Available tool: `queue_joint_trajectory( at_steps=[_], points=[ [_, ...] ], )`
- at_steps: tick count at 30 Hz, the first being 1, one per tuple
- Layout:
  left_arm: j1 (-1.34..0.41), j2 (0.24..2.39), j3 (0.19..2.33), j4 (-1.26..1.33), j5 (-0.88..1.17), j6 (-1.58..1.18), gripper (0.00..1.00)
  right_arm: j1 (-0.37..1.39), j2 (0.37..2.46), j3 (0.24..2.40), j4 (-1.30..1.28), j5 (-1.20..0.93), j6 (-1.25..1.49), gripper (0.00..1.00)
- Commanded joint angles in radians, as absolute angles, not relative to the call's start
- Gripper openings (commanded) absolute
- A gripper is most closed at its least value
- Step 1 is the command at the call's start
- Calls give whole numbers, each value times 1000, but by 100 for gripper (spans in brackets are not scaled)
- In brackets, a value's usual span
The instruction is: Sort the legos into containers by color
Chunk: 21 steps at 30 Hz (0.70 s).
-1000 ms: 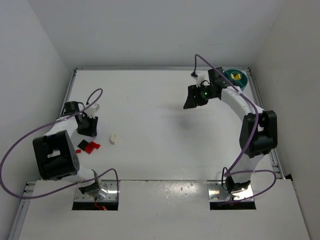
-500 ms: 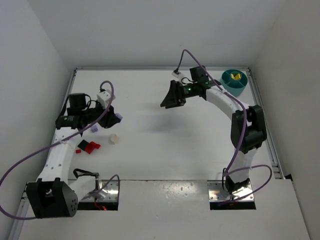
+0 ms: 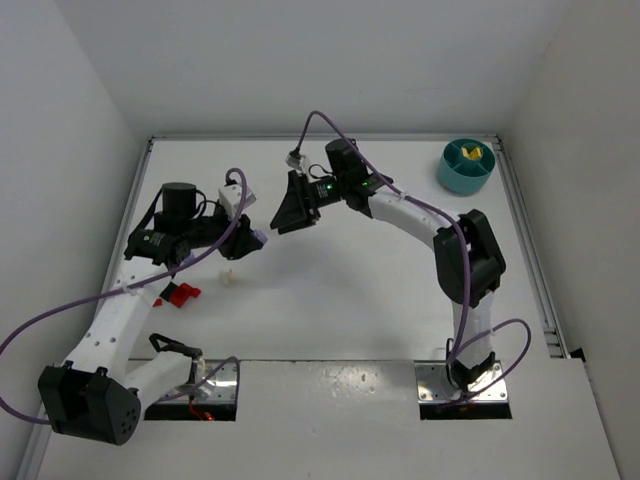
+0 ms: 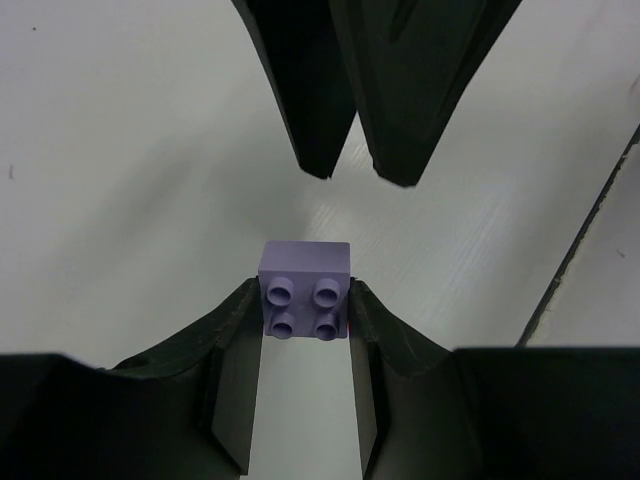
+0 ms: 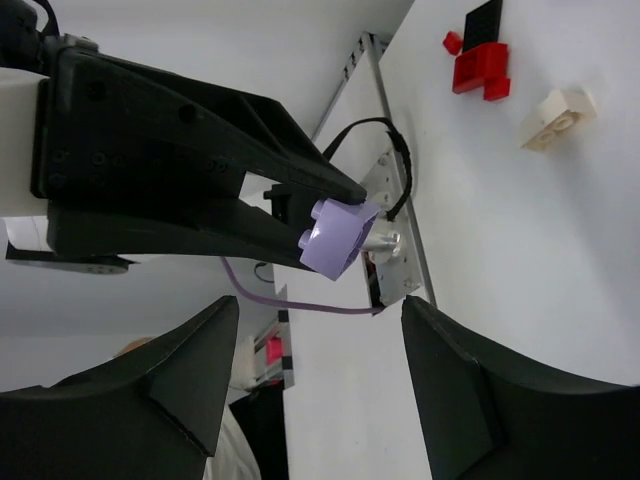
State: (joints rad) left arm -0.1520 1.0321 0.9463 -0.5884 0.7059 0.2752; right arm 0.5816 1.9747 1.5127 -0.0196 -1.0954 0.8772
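Jaws of my left gripper (image 3: 256, 238) pinch the pale purple lego (image 4: 305, 300) by its sides, above the bench (image 3: 350, 290) left of middle. Right gripper (image 3: 284, 217) faces it head-on, jaws parted and empty, near but not touching. Teal dish (image 3: 465, 166) sits in the far right corner; I judge the right arm nearer.

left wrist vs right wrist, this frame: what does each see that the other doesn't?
Left wrist only: the pale purple plastic brick stud-side on, all four studs showing, and the right gripper pointing at it from just beyond.
Right wrist only: the red plastic bricks and the cream-white brick lying apart on the white table.
Both: the purple brick pinched in the left gripper.
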Motion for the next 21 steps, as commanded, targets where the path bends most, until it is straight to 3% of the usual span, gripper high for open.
queue_joint_trajectory(
  at_steps=[1,14,21],
  points=[
    [-166,1031,989,-554,700,253,37,595,1982,1534,57,-1121,936,67],
    [-175,1040,989,-545,690,253,37,658,2043,1589,37,-1092,948,67],
    [-175,1040,989,-545,699,253,37,676,2065,1609,28,-1080,948,60]
  ],
)
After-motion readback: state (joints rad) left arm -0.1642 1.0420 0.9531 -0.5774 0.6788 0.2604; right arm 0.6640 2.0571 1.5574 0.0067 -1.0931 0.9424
